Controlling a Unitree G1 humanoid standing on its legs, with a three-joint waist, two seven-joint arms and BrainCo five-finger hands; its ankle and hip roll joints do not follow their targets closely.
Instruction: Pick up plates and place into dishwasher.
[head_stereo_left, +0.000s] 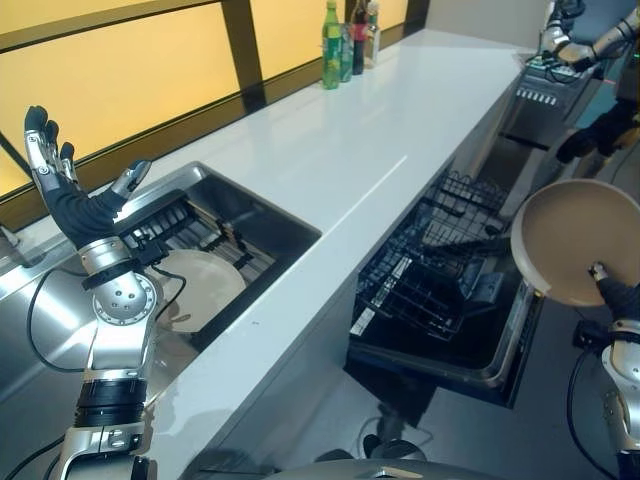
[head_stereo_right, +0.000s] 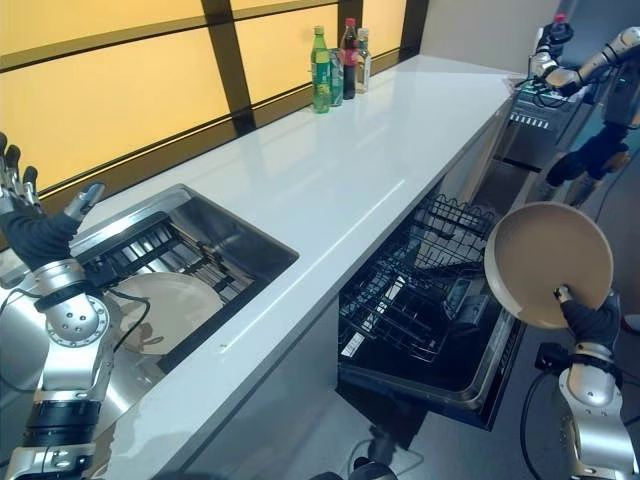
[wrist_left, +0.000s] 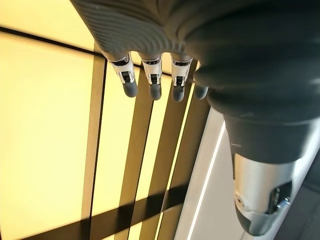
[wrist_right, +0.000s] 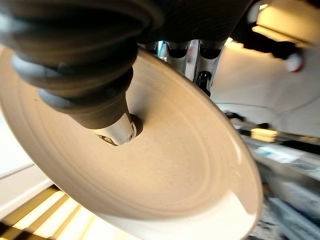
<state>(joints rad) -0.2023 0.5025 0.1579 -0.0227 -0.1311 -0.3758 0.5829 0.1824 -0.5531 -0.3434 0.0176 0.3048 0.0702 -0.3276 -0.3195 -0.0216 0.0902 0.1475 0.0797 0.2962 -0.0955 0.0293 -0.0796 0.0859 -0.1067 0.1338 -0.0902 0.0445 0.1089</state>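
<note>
The right hand (head_stereo_left: 612, 290) is raised at the lower right, its forearm rising almost straight up beside the open dishwasher (head_stereo_left: 440, 300), and it pinches a beige plate (head_stereo_left: 575, 240) at the lower rim: the thumb (wrist_right: 117, 131) presses on the plate's concave face while the fingers (wrist_right: 200, 55) curl round behind the edge. The plate is held nearly upright, its hollow side turned toward the camera, in the air above the dishwasher's lowered door (head_stereo_left: 500, 350) and just to the right of the pulled-out wire rack (head_stereo_left: 420, 260), not touching either. The left hand (head_stereo_left: 70, 195) is lifted on a bent arm at the left, above the near end of the sink (head_stereo_left: 260, 215), palm turned inward, fingers (wrist_left: 152, 82) straight and spread upward with the thumb held apart; it holds nothing. A second pale plate (head_stereo_left: 200, 285) lies in the sink basin beside a dark rack (head_stereo_left: 165, 225). The white counter (head_stereo_left: 360, 150) runs away from the sink toward a few bottles (head_stereo_left: 345, 40) standing at its far end by the yellow-lit wall panels (head_stereo_left: 110, 80).
</note>
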